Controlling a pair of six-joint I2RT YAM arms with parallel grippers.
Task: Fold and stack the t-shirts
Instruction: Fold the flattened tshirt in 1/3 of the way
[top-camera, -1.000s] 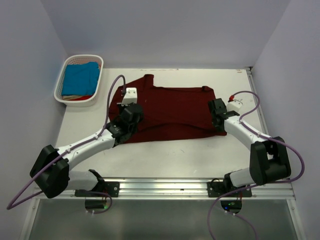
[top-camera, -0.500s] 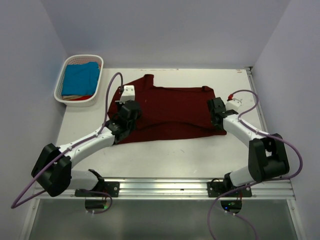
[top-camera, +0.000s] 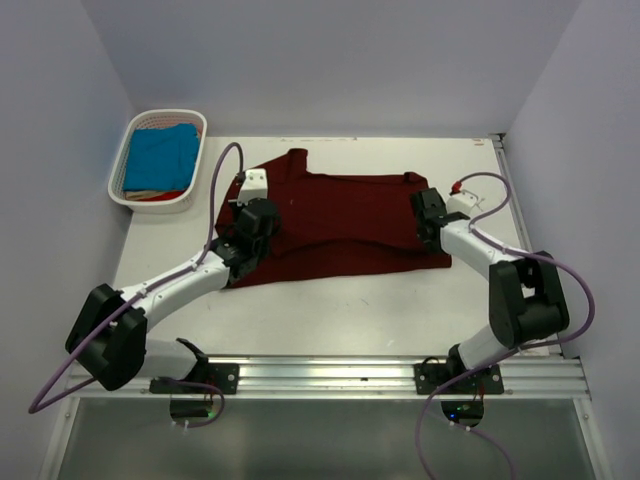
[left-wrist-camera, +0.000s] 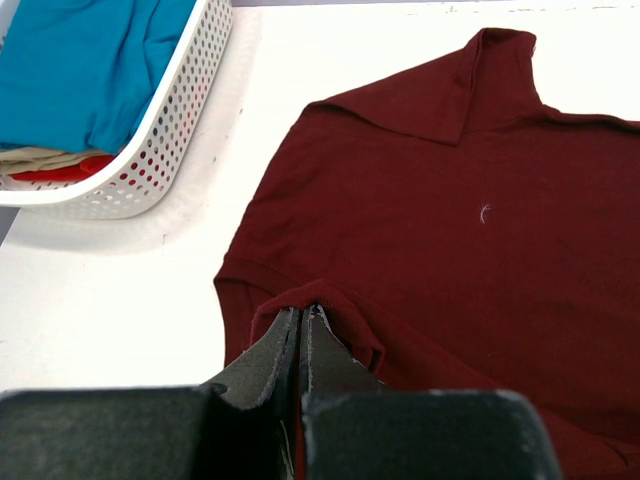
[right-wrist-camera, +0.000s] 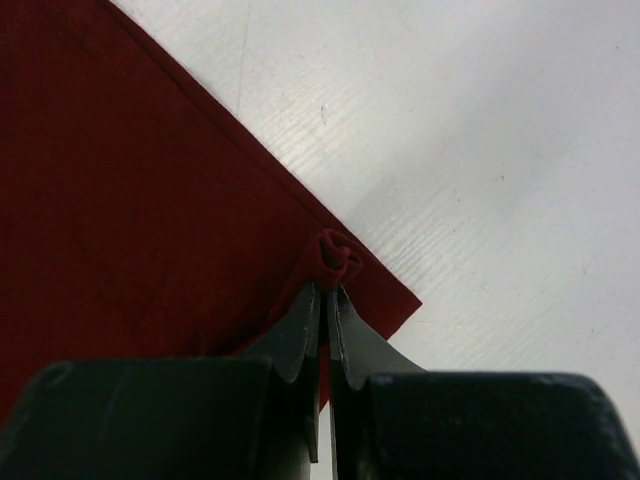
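**Both arms pinching the maroon shirt beside the basket**

I see the maroon shirt (top-camera: 340, 220) lying spread and mostly flat on the bench (top-camera: 330, 310), just to the right of the basket (top-camera: 150, 203) and not touching it. Its neck end points up toward the far corner nearest the basket, and the body stretches away from the basket across the middle of the bench.

The left fingers (left-wrist-camera: 296, 325) are pressed together on the shirt's edge on the side facing the basket. A small ridge of cloth is lifted between them, with a fold curling beside the tips.

The right fingers (right-wrist-camera: 318, 300) are at the shirt's corner farthest from the basket. They are pressed together too, pinching a little bunched knot of maroon cloth right at the hem, and bare bench shows just past that corner.

The turquoise shirt (top-camera: 160, 155) sits inside the basket, on top of some cream and red cloth (left-wrist-camera: 50, 165) that I can only partly see.
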